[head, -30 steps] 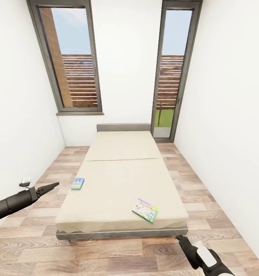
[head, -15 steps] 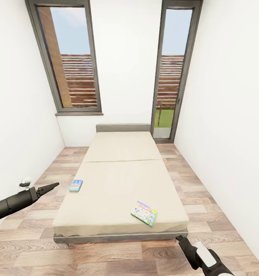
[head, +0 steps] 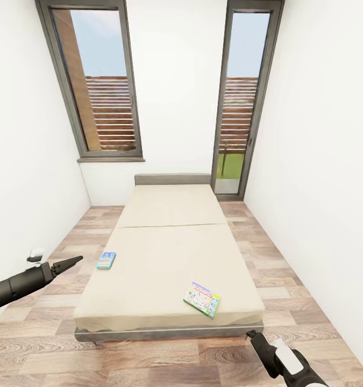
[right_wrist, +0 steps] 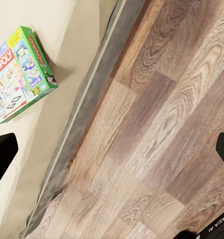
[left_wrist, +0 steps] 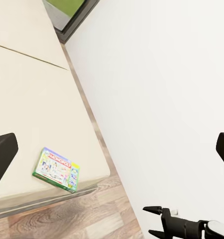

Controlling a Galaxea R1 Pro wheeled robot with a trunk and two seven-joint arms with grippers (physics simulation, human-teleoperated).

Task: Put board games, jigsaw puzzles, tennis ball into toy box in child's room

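Observation:
Two board games lie on the beige bed (head: 165, 252). A small blue one (head: 106, 260) sits near the bed's left edge. A green-edged one (head: 202, 299) rests close to the foot-end right corner, and also appears in the left wrist view (left_wrist: 57, 169) and the right wrist view (right_wrist: 22, 72). My left gripper (head: 75, 260) hovers open over the floor, left of the blue game. Low at the right, my right gripper (head: 251, 335) is open above the floor just past the bed's foot, with nothing held. The table, toy box, jigsaw puzzles and tennis ball are out of view.
The bed fills the middle of a narrow white-walled room. Strips of wood-plank floor (head: 289, 279) run along both sides and at the foot. A tall window (head: 100, 86) and a glass door (head: 240, 107) are on the far wall. The small white object (head: 36, 254) by the left wall is part of my left arm.
A second ago the whole view shifted slightly, with the bed sliding a little left and down. Since then nothing has moved, and both arms keep their pose.

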